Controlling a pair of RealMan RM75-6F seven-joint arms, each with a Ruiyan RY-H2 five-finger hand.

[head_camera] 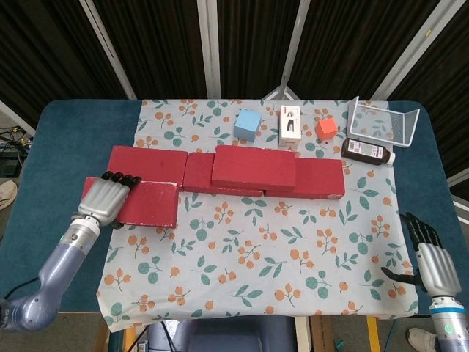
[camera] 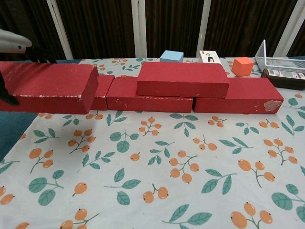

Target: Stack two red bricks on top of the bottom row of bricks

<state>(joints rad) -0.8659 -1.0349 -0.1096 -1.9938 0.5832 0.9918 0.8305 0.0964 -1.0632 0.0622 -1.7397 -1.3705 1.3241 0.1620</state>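
Over the floral bench (head_camera: 242,242), left hand (head_camera: 108,199) grips a raised brick (camera: 47,88); right hand (head_camera: 432,265) rests, fingers spread, holding nothing.

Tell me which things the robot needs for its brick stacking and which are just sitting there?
Needed: red brick in left robot hand; bottom row of red bricks; red brick already stacked.

Just sitting: light blue cube; orange cube; white box; dark bottle; clear tray.
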